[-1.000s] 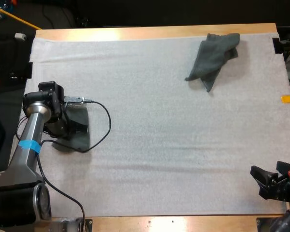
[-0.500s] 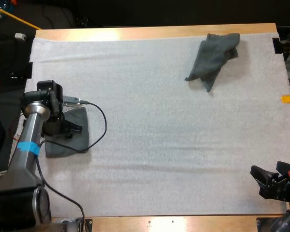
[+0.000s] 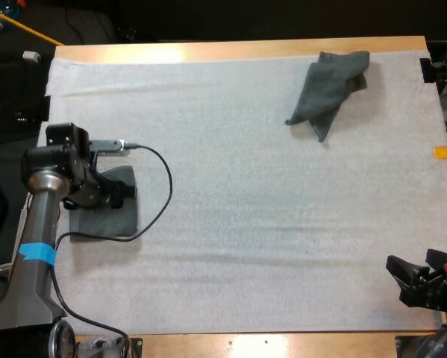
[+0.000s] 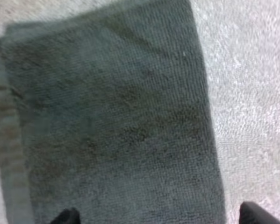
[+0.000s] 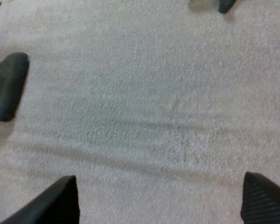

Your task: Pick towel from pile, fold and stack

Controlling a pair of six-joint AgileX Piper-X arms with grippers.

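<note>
A folded dark grey-green towel point(image 3: 104, 220) lies flat at the left side of the white mat point(image 3: 245, 209). My left gripper point(image 3: 117, 195) hovers over its far part. In the left wrist view the folded towel point(image 4: 111, 121) spreads under my left gripper point(image 4: 158, 217), whose fingertips point(image 4: 67, 217) stand apart and clear of the cloth, so it is open. A crumpled towel point(image 3: 331, 88) sits at the far right of the mat. My right gripper point(image 3: 399, 280) is held high near the front right corner, and in the right wrist view it point(image 5: 156, 200) is open over bare mat.
The wooden table edge point(image 3: 245, 51) runs along the far side. A black cable point(image 3: 160, 186) loops from the left arm onto the mat beside the folded towel. A dark rounded shape point(image 5: 6, 86) that I cannot identify lies at the mat's edge in the right wrist view.
My left gripper went from shut to open and let go of the folded towel, which now lies flat. The left arm rose a little. The right arm has not moved.
</note>
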